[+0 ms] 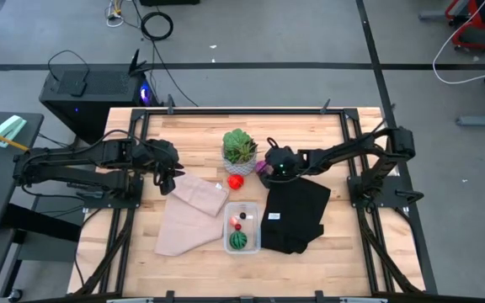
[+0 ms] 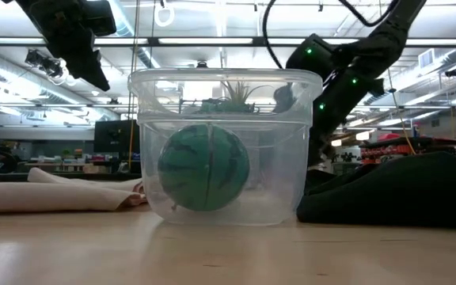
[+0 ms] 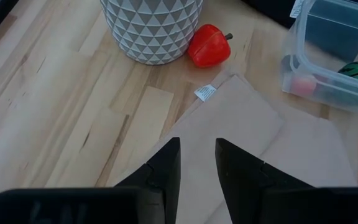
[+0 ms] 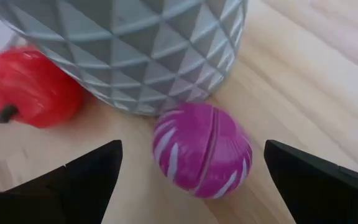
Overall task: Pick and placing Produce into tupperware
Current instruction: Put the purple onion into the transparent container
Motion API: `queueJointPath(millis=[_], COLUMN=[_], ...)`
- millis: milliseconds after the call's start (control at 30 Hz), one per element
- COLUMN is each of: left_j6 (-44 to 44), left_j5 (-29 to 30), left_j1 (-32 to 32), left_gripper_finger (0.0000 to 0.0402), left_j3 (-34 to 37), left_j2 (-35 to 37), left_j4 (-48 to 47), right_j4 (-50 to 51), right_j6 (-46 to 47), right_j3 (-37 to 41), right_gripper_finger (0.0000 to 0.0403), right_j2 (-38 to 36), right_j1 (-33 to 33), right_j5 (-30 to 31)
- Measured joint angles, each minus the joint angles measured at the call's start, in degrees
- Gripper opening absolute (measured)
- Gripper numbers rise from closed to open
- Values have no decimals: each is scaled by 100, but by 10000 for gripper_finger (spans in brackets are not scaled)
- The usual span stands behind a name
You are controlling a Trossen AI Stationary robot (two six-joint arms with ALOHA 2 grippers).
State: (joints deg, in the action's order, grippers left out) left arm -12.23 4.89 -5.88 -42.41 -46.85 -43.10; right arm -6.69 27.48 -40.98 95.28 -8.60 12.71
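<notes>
Magenta and white stripes marked the ball (image 4: 202,150) that the coming move appeared to turn on: it lay on the counter (image 1: 192,139) touching or just beside the foot of the grey-patterned pot (image 4: 135,43), directly ahead of the right end effector (image 1: 278,166) and between its two fingers, which stood wide apart and held nothing. Being round, the ball offered no long axis to line up with; its seam ran roughly along the line of approach. In the high view the right end effector hung just beside the plant (image 1: 239,147), far nearer the ball than the left one was. The pot's wall stood close behind the ball, so I judged that the grasp would have to close from the sides rather than push forward. The left end effector (image 1: 168,174) hovered over the tan cloth (image 1: 188,215), its fingers (image 3: 166,171) narrowly parted and empty, with the red piece (image 3: 209,45) ahead of it beside the pot. The tupperware (image 1: 242,227) sat well apart from the ball, between the tan cloth and the black cloth (image 1: 295,215), already holding the green ball (image 2: 203,167) and small pieces.
</notes>
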Motion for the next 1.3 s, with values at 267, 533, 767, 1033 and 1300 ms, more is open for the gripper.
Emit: queueJointPath(millis=[267,533,767,1033,1300], left_j6=[-49,-65,-61,-63,-63], left_j5=[-1,-1,-2,-1,-2], left_j1=[0,1,1,1,1], left_gripper_finger=[107,107,107,107,107], left_j3=[0,0,0,0,0], left_j2=[0,-1,0,0,0], left_j4=[-7,-46,-62,-62,-62], right_j4=[145,717,963,945,943], right_j6=[-44,-19,-53,-32,-6], right_j3=[-551,-842,-841,-841,-841], right_gripper_finger=[398,384,360,323,278], right_j2=[621,760,638,637,633], right_j1=[4,15,15,15,15], right_j5=[43,35,153,225,230])
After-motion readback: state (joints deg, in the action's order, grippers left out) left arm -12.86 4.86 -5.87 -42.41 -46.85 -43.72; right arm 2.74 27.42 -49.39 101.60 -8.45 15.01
